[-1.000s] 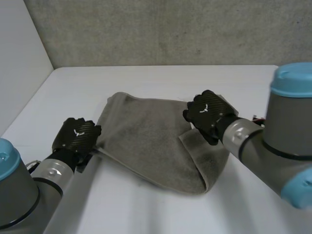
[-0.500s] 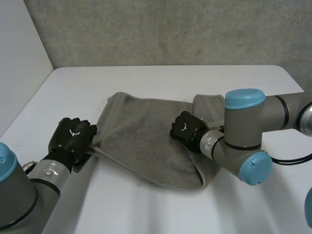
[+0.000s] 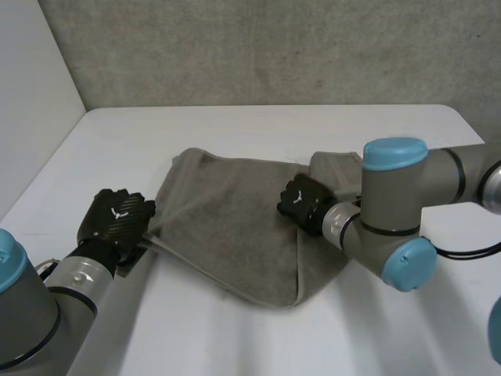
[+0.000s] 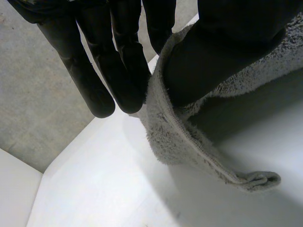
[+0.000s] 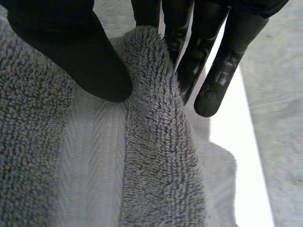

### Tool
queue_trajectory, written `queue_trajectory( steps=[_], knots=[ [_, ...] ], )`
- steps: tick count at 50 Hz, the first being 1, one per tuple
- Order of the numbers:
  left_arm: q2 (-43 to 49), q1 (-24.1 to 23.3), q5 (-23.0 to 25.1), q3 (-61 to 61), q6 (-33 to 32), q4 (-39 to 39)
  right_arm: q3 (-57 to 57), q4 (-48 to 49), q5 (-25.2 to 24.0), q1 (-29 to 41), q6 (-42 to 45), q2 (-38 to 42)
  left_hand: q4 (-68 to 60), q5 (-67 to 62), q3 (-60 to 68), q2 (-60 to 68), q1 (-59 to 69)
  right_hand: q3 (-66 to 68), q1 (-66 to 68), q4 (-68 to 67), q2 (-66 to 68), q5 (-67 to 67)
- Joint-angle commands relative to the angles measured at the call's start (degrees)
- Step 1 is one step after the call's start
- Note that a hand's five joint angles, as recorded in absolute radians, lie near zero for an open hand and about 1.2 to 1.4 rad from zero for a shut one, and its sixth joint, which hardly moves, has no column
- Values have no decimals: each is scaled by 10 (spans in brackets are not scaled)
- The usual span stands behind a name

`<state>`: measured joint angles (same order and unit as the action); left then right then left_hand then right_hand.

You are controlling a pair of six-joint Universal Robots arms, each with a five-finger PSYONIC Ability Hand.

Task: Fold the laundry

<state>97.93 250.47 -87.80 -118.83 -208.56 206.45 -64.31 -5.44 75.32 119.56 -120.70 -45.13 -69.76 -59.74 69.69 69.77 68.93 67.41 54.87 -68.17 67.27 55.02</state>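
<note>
Oppositely, left hand (image 3: 117, 218) and right hand (image 3: 301, 202) fingers pinch towel (image 3: 227, 227) edges, with open table (image 3: 235, 129) all around.

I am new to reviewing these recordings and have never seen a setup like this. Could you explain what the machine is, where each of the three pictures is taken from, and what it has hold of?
This is a robot with two arms at a white table, each arm ending in a black hand. The wide picture comes from a camera between and behind the arms, looking down. The other two come from a camera on each wrist, looking along the palm. A grey towel lies on the table, partly doubled over. The left hand pinches the towel's nearest edge between thumb and fingers. The right hand pinches up a ridge of cloth on the opposite side.
</note>
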Motion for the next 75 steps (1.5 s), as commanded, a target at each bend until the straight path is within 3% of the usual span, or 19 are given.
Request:
queue_trajectory(
  steps=[1, 8, 16, 22, 27, 33, 38, 45, 51, 55, 57, 59, 60, 62, 63, 65, 67, 70, 75],
  knots=[
    [-2, 3, -1, 1, 0, 0, -13, 4, 21, -7, -61, -62, -102, -103, 103, 102, 111, 126, 251, -118, 127, 150],
    [-29, 23, 1, 3, 0, -2, -72, -2, 48, -82, -126, -171, -102, -103, 103, 102, 111, 126, 251, -118, 127, 150],
    [-133, 62, 1, 51, 2, -18, -122, -4, 50, -159, -191, -321, -102, -103, 103, 102, 111, 126, 251, -118, 127, 150],
    [-193, 70, 2, 156, 1, -114, -115, -55, 48, -197, -211, -441, -102, -103, 103, 102, 111, 126, 251, -118, 127, 150],
    [-199, 64, 3, 280, 1, -269, -81, -145, 39, -198, -205, -522, -102, -103, 103, 102, 111, 126, 251, -118, 127, 150],
    [-179, 62, 9, 343, -1, -346, -72, -188, 14, -202, -182, -516, -102, -103, 103, 102, 111, 126, 251, -118, 127, 150],
    [-105, 61, 24, 382, -7, -398, -71, -208, 18, -196, -146, -443, -102, -103, 103, 102, 111, 126, 251, -118, 127, 150],
    [68, 53, 27, 440, -78, -467, -41, -225, 54, -163, -100, -281, -102, -103, 103, 102, 111, 126, 251, -118, 127, 150],
    [194, 42, 23, 549, -111, -466, 58, -219, 128, -143, -95, -175, -102, -103, 103, 102, 111, 126, 251, -118, 127, 150],
    [237, 36, 14, 645, -107, -458, 140, -185, 148, -138, -107, -147, -102, -103, 103, 102, 111, 126, 251, -118, 127, 150],
    [249, 31, 1, 697, -103, -439, 174, -149, 152, -136, -115, -144, -102, -103, 103, 102, 111, 126, 251, -118, 127, 150],
    [249, 10, -38, 779, -71, -357, 214, -39, 165, -133, -154, -154, -102, -103, 103, 102, 111, 126, 251, -118, 127, 150],
    [249, 10, -38, 780, -71, -357, 214, -39, 165, -133, -154, -154, -102, -103, 103, 102, 111, 126, 251, -118, 127, 150],
    [217, -8, -64, 792, -7, -241, 192, 105, 175, -129, -193, -193, -102, -103, 103, 102, 111, 126, 251, -118, 127, 150],
    [217, -8, -64, 792, -7, -241, 192, 105, 175, -129, -193, -193, -102, -103, 103, 102, 111, 126, 251, -118, 127, 150],
    [172, -9, -72, 768, 40, -137, 126, 235, 177, -134, -209, -246, -102, -103, 103, 102, 111, 126, 251, -118, 127, 150],
    [161, -9, -71, 748, 49, -97, 96, 280, 178, -135, -206, -271, -102, -103, 103, 102, 111, 126, 251, -118, 127, 150],
    [150, -8, -71, 717, 48, -68, 61, 293, 173, -133, -204, -289, -102, -103, 103, 102, 111, 126, 251, -118, 127, 150],
    [154, -4, -72, 684, 51, -90, 39, 262, 164, -133, -206, -283, -102, -103, 103, 102, 111, 126, 251, -118, 127, 150]
  ],
)
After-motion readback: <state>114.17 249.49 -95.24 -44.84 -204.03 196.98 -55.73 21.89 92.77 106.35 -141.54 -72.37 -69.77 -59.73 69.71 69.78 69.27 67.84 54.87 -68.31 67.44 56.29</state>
